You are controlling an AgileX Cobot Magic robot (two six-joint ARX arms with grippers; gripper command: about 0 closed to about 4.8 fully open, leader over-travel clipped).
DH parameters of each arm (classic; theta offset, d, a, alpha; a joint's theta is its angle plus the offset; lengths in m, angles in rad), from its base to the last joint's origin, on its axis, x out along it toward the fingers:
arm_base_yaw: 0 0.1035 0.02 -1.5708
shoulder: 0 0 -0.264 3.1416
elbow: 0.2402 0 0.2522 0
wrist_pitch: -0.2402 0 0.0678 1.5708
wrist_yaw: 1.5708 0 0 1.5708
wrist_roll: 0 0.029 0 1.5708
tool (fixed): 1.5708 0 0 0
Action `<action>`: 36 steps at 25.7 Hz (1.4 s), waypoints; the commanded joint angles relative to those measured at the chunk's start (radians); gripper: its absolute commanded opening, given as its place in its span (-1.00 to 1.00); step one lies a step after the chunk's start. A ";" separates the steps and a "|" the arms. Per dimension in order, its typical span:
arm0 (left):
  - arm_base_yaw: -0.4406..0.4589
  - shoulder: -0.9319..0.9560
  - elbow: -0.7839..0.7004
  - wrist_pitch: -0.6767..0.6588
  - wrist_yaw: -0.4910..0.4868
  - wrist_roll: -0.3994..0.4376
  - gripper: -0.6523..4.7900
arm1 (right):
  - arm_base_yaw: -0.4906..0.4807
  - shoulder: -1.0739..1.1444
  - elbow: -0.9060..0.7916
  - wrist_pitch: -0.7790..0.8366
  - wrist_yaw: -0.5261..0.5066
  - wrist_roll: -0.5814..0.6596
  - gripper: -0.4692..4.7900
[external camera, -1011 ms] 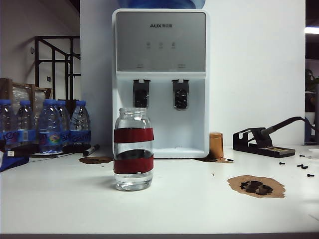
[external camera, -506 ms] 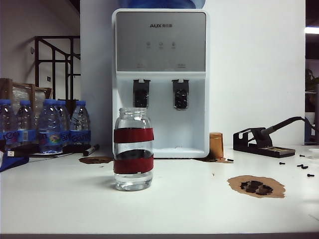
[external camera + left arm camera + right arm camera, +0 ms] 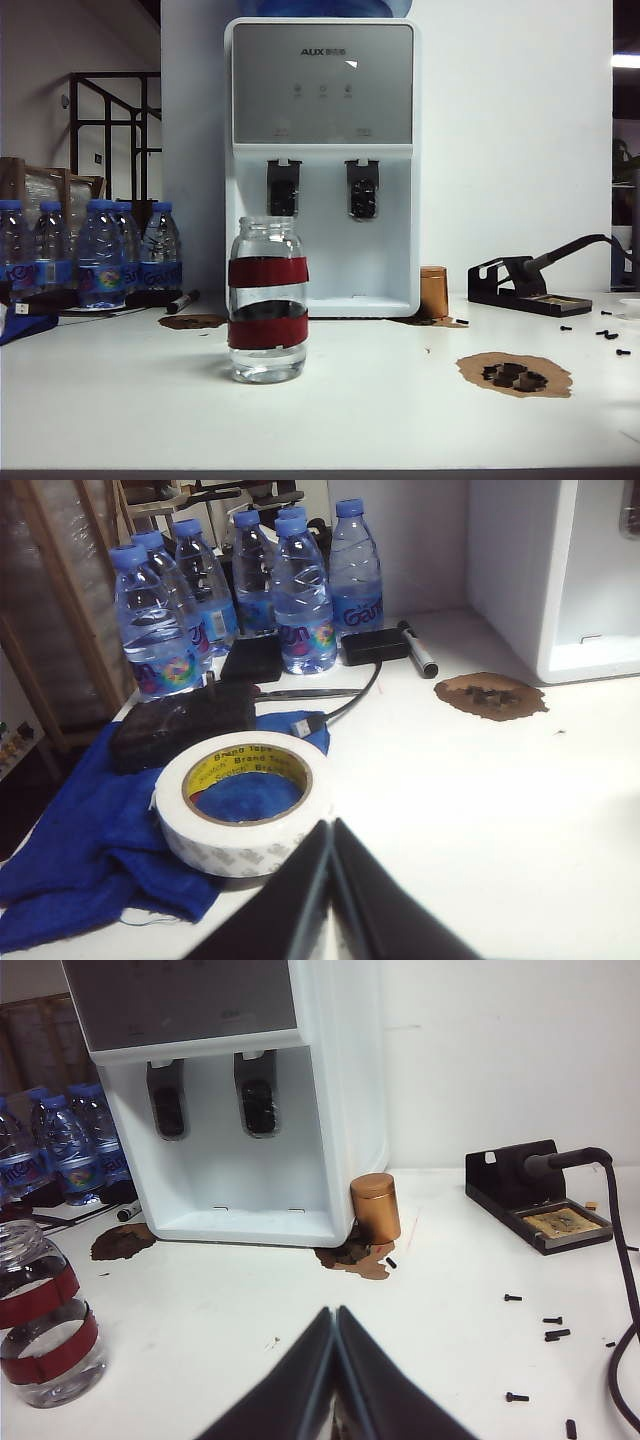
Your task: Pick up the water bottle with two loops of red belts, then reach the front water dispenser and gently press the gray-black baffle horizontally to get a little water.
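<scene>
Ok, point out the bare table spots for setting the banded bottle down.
Bare: table between water bottle and brown patch of black parts; also front left, before the bottle. Crowded: plastic bottles at left, soldering stand and screws at right.

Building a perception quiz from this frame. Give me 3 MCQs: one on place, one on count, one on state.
1. Where does the water bottle stand?
A. inside the dispenser's bay
B. on the table in front of the water dispenser
C. among the blue-capped bottles

2. How many red bands circle the water bottle?
A. one
B. two
C. three

3. What state are the left gripper and right gripper in?
A. both shut, holding nothing
B. left gripper open, right gripper shut
C. right gripper shut on the bottle

Answers:
1. B: it stands alone on the white table, nearer the camera than the dispenser.
2. B: an upper and a lower band show in the exterior view.
3. A: in each wrist view the fingers meet at the tips with nothing between them.
</scene>
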 commanded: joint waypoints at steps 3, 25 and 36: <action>-0.002 -0.002 -0.001 0.001 0.003 0.002 -0.78 | 0.002 0.000 -0.004 0.010 0.000 0.003 -0.83; -0.002 -0.002 -0.001 0.001 0.003 0.002 -0.78 | 0.002 0.000 -0.004 0.010 0.004 0.003 -0.83; -0.002 -0.002 -0.001 -0.001 0.035 0.002 -0.78 | 0.002 0.000 -0.004 0.010 0.003 0.003 -0.83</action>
